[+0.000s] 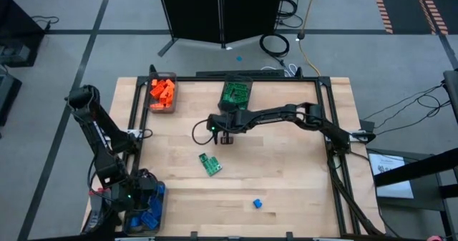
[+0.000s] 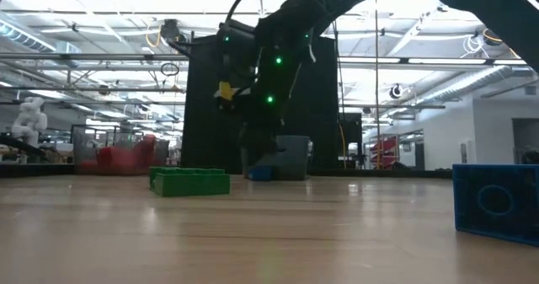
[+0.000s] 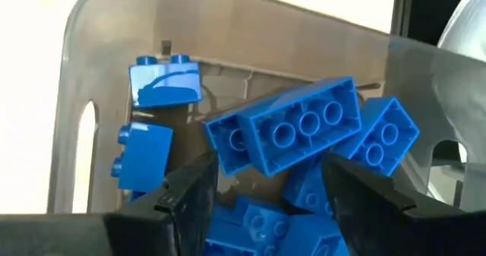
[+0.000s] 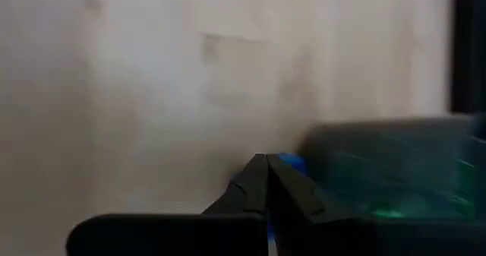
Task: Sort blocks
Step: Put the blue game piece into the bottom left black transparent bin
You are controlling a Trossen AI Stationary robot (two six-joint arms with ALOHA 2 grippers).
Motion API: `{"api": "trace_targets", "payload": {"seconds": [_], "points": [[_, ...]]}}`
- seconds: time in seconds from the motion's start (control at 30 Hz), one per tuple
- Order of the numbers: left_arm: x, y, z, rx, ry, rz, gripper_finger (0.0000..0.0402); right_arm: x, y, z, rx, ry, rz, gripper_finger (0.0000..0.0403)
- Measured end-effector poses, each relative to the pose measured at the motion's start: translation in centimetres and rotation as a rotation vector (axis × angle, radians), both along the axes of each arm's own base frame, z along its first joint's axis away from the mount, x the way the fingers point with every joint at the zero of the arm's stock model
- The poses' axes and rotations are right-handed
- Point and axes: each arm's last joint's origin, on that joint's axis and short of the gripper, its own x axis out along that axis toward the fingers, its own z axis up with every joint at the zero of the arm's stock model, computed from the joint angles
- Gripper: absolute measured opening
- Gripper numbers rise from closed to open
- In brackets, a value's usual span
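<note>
Seen from above, the right claw (image 1: 227, 135) hangs over the middle of the wooden tabletop (image 1: 286, 176), fingers pressed together, holding nothing visible. The left claw (image 1: 143, 200), fingers spread, sits over the bin of blue blocks (image 1: 149, 214). Orange blocks (image 1: 162, 91) and green blocks (image 1: 235, 93) fill bins at the back. A green block (image 1: 210, 164) and a blue block (image 1: 257, 204) lie loose.

- A light wooden table (image 1: 286, 176) with a dark frame carries three bins
- Orange-brick bin (image 1: 162, 94), green-brick bin (image 1: 236, 92), blue-brick bin (image 1: 147, 209)
- Loose green bricks (image 1: 210, 164) near the middle
- One blue brick (image 1: 257, 204) near the front edge
</note>
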Motion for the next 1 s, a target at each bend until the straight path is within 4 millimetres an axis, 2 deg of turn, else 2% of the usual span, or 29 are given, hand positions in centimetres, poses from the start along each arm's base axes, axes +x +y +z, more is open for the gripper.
{"api": "trace_targets", "payload": {"seconds": [0.23,0.63,0.73,1.0], "points": [[0.1,0.1,0.0,0.019,-0.042,0.019,0.0233,-0.1,-0.1,-0.2,-0.049,0.029,-0.004,0.0000],[0.2,0.1,0.0,0.025,-0.061,0.034,0.0233,-0.7,0.1,-0.4,0.011,0.078,-0.010,0.0000],[0.2,0.0,0.1,0.016,-0.065,0.035,0.0233,-0.6,1.2,-0.4,0.034,0.080,0.018,0.0000],[0.3,0.1,0.1,0.027,-0.088,0.048,0.0233,-0.2,7.2,1.3,0.052,0.126,0.152,0.0000]]}}
